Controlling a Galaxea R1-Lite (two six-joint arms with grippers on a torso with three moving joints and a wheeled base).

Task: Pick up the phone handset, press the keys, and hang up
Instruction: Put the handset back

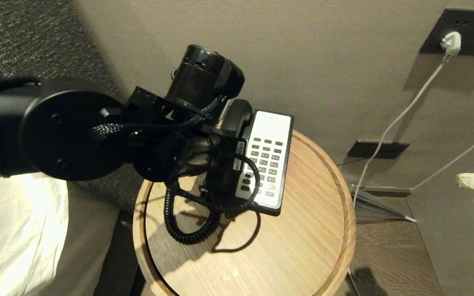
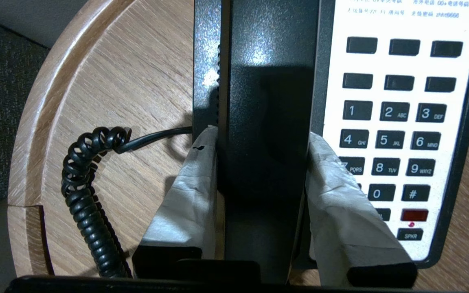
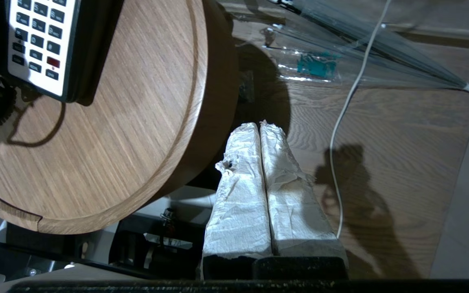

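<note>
My left gripper [image 2: 262,162] clamps its taped fingers [image 2: 185,191] across the long black plastic phone handset [image 2: 267,122], centre of frame in the black-and-white phone base [image 2: 397,122], gripping mid-length for balance. My right gripper [image 3: 260,126], pressed closed, waits at the far right.

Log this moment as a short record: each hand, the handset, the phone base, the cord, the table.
left hand: closed on the phone handset, one taped finger on each long side
right hand: shut, empty, off the table's edge above the floor
phone handset: lying along the base's left side, beside the keypad
phone base: black with a white key panel, on the table
coiled cord: looped on the tabletop beside the base
table: round, wooden, raised rim
</note>
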